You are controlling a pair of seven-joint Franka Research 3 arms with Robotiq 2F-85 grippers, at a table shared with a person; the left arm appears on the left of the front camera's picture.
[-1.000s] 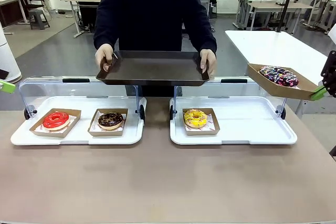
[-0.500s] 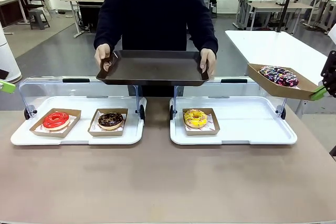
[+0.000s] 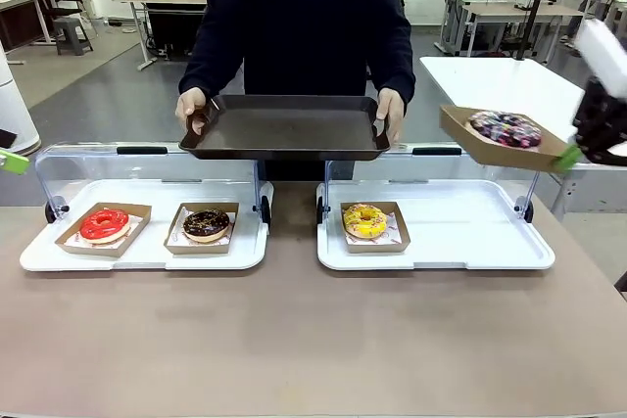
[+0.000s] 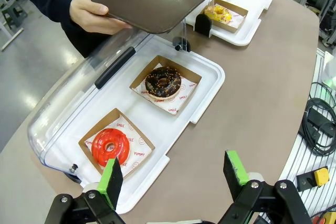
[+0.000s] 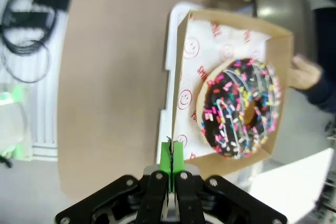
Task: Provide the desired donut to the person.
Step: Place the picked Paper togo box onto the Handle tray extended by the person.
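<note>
Between the clenched pads of my right gripper [image 5: 171, 156]: the cardboard tray's [image 3: 485, 150] rim, its sprinkled chocolate donut [image 5: 241, 108] just beyond. Leftward from it the person [image 3: 304, 26] holds a dark serving tray [image 3: 284, 132], nearer this arm than my open left gripper [image 4: 174, 171].

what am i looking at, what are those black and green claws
Three cameras on a two-armed robot, one moment. The front view looks across the table at a person holding out a dark serving tray. The other two sit on the wrists, looking along each claw. The left gripper is open and empty, facing a white display tray with a red donut and a chocolate donut; a yellow donut sits in the neighbouring tray. The right gripper is shut on a cardboard tray carrying a sprinkled chocolate donut, in the air.
</note>
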